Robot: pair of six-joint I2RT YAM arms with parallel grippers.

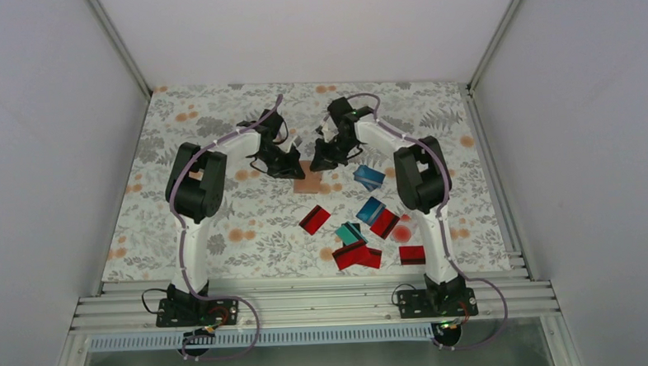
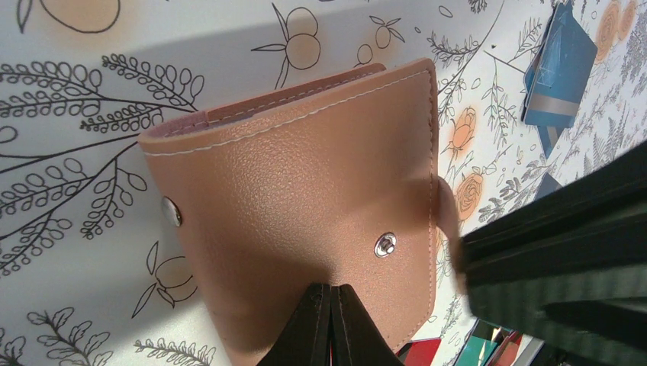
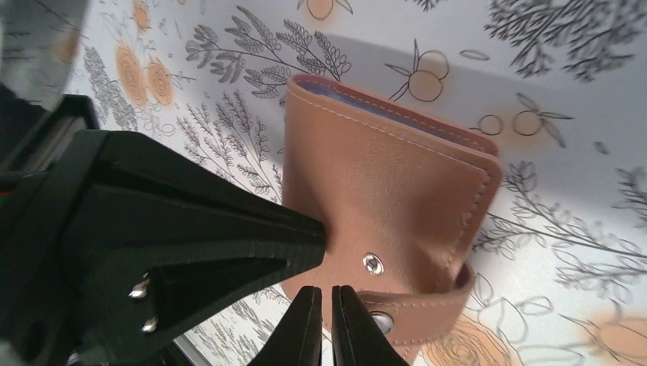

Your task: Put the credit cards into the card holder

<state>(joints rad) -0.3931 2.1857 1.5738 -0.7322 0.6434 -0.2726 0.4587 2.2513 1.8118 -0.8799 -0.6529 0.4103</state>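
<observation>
Lying at the middle of the flowered tabletop (image 1: 220, 154), toward its far side: one card holder (image 2: 305, 175), tan leather-like, folded shut. Stitched edge visible; a metal snap (image 3: 372, 263) on its face; a short strap (image 3: 427, 305) wrapping the end nearest the right wrist camera. Its open mouth, showing inner layers, is on the side turned away from both wrist cameras.

Left gripper (image 2: 332, 301): fingers pressed together, tips set against the holder's face, reaching in from the holder's left. Right gripper (image 3: 326, 305): fingers likewise pressed together with only a hairline between them, tips at the strap, reaching in from the holder's right. Whether either pair has a fold of leather nipped between its tips cannot be told from these views. The holder sits directly between the two grippers, both touching it, neither nearer than the other.

Credit cards (image 1: 371, 211): none in the holder as far as can be seen. Loose on the tabletop, blue, teal and red, scattered between the holder and the right arm's base, some overlapping. One blue card (image 1: 368, 177) lies just beside the right arm's forearm, nearest the holder.

Assessment: the cards lie on the right arm's side, so that arm is better placed to fetch, with the left arm steadying the holder. The mouth faces away from the bases, so it likely needs opening or turning first.
</observation>
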